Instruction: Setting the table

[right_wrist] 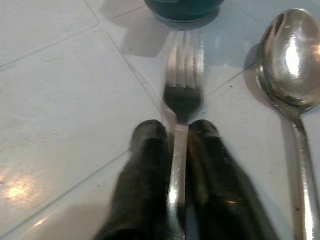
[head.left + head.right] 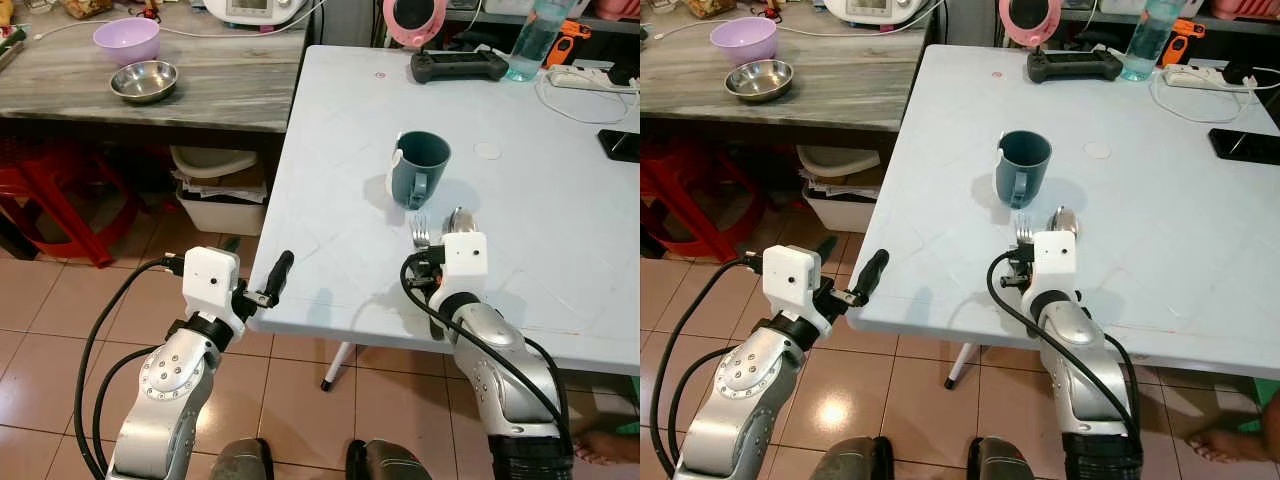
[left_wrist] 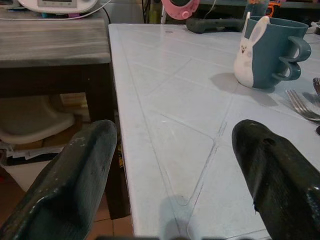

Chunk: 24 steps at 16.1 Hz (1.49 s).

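A teal mug (image 2: 421, 166) with a white rabbit figure stands on the pale blue table (image 2: 540, 200). Just in front of it lie a steel fork (image 1: 183, 75) and a steel spoon (image 1: 290, 65), side by side. My right gripper (image 1: 176, 131) is low over the table, shut on the fork's handle, tines toward the mug; the spoon rests free beside it. My left gripper (image 2: 276, 278) is open at the table's near left edge, holding nothing, its fingers (image 3: 75, 170) spread wide.
A grey wooden side table (image 2: 200, 80) at the back left carries a purple bowl (image 2: 127, 40) and a steel bowl (image 2: 144, 81). A game controller (image 2: 458, 66), a bottle (image 2: 535, 40), a power strip (image 2: 590, 80) and a phone (image 2: 620, 145) sit on the blue table's far side. Red stool (image 2: 60, 190) on the floor.
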### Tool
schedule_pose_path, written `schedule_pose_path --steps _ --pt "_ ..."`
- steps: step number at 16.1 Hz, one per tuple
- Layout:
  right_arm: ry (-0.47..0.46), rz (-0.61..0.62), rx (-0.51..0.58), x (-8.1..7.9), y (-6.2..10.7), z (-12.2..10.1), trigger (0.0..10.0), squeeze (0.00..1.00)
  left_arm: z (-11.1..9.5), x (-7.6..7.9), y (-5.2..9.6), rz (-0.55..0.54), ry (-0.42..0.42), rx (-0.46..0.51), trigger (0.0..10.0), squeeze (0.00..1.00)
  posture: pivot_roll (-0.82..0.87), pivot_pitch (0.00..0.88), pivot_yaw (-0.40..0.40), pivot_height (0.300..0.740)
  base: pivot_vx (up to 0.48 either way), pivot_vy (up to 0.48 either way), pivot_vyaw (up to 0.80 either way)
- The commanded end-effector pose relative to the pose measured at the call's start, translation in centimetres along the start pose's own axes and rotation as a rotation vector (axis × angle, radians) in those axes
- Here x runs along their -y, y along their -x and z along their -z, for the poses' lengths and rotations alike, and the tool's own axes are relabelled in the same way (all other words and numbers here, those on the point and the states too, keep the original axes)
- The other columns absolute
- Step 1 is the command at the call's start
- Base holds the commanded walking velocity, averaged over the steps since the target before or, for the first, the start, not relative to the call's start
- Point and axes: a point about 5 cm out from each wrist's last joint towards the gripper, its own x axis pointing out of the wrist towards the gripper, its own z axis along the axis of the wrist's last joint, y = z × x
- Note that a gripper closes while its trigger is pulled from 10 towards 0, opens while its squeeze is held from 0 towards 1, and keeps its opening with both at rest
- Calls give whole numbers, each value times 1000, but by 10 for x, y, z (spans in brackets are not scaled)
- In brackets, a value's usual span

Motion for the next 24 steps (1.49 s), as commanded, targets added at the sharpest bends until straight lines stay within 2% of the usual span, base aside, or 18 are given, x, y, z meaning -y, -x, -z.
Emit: schedule_pose_path --steps 1,5,7,9,14,17,19,21,23,24 --pt "-31 52 -162 13 0 31 0 0 -3 1 0 3 -4 6 10000 0 21 142 20 740 0 0 0" --pt "-67 9 -187 6 0 35 0 0 -1 0 0 -8 -2 -5 10000 0 23 138 21 740 0 0 0" --pt "-88 -21 -115 1 -2 21 0 0 3 -4 0 -53 -4 -28 10000 0 26 130 19 740 0 0 0" --pt "-88 -27 -65 -2 -4 11 0 0 5 -5 0 -69 -39 -34 10000 0 25 121 15 740 0 141 0" --pt "-136 -29 51 -3 -5 -11 0 0 5 -5 -4 -65 -51 -26 10000 0 21 109 13 740 0 439 0" --pt "-116 -50 121 -6 -3 -20 0 0 5 -5 -6 -71 -50 -23 10000 0 20 104 14 740 0 480 0" --pt "-137 -73 127 -10 -3 -21 0 0 5 -5 -8 -71 -46 -18 10000 0 18 99 14 740 0 480 0" --pt "-134 -76 128 -11 -3 -21 0 0 6 -5 -8 -70 -45 -17 10000 0 18 96 13 740 0 480 0" --pt "-120 -68 176 -10 -2 -26 0 0 5 -4 -9 -66 -55 -12 10000 0 19 93 12 740 0 480 0" --pt "-87 -49 234 -7 0 -33 0 0 4 -4 -9 -68 -73 -3 10000 0 19 90 13 740 0 480 0"
